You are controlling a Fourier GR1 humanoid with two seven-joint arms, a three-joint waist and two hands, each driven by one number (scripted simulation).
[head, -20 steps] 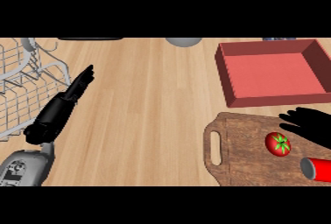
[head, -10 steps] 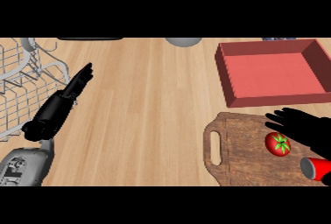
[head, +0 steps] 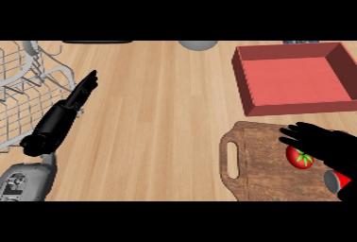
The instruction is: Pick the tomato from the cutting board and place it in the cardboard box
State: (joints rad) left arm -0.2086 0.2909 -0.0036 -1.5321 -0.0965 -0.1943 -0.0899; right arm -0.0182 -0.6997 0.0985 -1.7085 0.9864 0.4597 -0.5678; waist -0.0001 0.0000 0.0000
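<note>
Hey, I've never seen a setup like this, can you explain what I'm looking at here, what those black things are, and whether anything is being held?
This is one view, taken as if from a humanoid robot's head, looking steeply down at a wooden counter. The black shapes are its two hands. The left hand lies at the left with straight fingers, beside a wire rack, holding nothing. The right hand reaches over a wooden cutting board at the lower right, fingers spread just above a red tomato, not closed round it. Behind the board sits a red open box, empty. A red and grey object shows at the board's right edge; I cannot tell what it is.
</note>
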